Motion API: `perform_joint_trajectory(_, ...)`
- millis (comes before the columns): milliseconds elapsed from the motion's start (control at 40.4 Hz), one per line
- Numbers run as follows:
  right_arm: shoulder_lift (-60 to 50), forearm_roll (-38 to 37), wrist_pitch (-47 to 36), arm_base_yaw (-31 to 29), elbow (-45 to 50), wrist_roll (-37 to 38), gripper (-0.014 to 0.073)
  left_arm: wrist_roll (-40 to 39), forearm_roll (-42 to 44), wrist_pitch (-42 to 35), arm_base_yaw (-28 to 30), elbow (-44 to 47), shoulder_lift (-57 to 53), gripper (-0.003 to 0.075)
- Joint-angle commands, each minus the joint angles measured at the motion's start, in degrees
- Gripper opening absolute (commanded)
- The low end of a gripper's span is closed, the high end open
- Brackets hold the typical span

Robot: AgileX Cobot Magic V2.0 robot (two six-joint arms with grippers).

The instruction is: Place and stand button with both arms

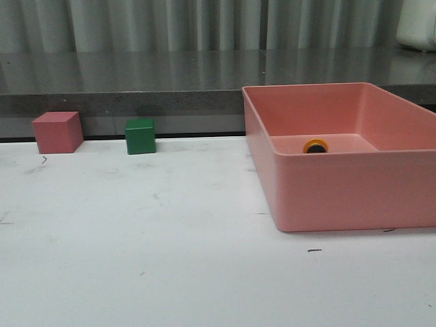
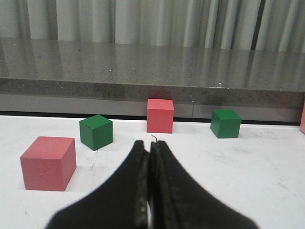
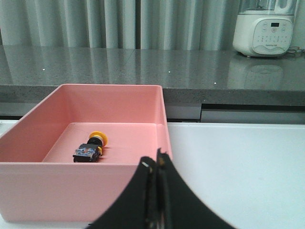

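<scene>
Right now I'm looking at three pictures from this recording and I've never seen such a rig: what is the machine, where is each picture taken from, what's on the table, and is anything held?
It is a robot with two arms. One picture looks forward over the white table; neither arm shows in it. The other two come from cameras on the wrists, so the black shape at the bottom of each is that arm's claw: the left claw and the right claw. Both are shut and hold nothing.

On the table stands a pink bin. Inside it lies the button, on its side, yellow cap toward the bin's back wall. Near the table's far edge sit a pink cube and a green cube; the left wrist camera shows two of each colour.
</scene>
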Motion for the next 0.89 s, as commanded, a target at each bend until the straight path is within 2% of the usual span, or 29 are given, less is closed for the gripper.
perform_joint_trajectory(0,-1.0,-0.4,-4.9,-0.1,-0.2,-0.7,-0.0069,0.0,-0.6,-4.8,-0.3,0.5,-1.2,-0.0020)
perform_joint_trajectory(867,-1.0,-0.4,-4.9,-0.1,-0.2,-0.7,-0.0069,0.0,-0.6,-5.4,-0.3,0.5,-1.2,-0.0020)
